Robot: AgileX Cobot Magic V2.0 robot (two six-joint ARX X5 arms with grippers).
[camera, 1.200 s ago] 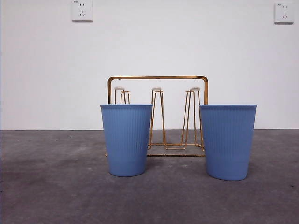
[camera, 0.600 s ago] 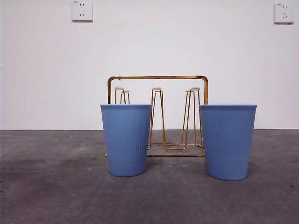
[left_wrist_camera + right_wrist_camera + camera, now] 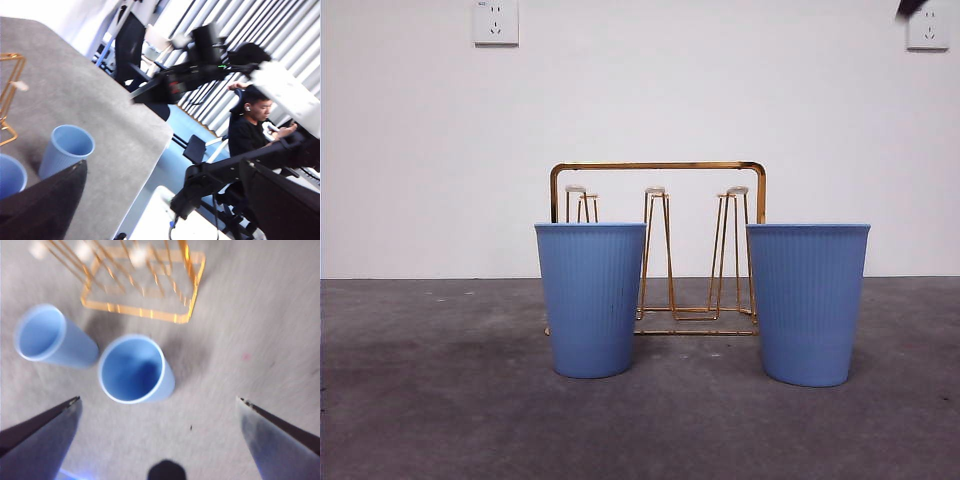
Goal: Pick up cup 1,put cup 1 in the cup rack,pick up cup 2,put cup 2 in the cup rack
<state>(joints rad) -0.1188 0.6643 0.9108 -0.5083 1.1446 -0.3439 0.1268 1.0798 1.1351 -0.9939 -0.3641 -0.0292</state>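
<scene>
Two ribbed blue cups stand upright on the grey table: the left cup (image 3: 592,300) and the right cup (image 3: 808,305). The gold wire cup rack (image 3: 658,166) stands just behind and between them, its pegs bare. My right gripper (image 3: 158,400) is open and empty, high above the table, looking down on the right cup (image 3: 132,370), the left cup (image 3: 45,335) and the rack (image 3: 145,285). My left gripper (image 3: 164,162) is open and empty, off to the side of the table, with a cup (image 3: 67,147) and the rack (image 3: 10,95) in its view.
A black arm tip (image 3: 910,8) shows at the top right corner of the front view. The table edge (image 3: 150,150) drops to the floor, with a person (image 3: 250,125) and chairs beyond it. The other arm (image 3: 190,80) reaches over the table.
A black arm tip has come into the top right corner of the front view. The cups and the rack have not moved.
</scene>
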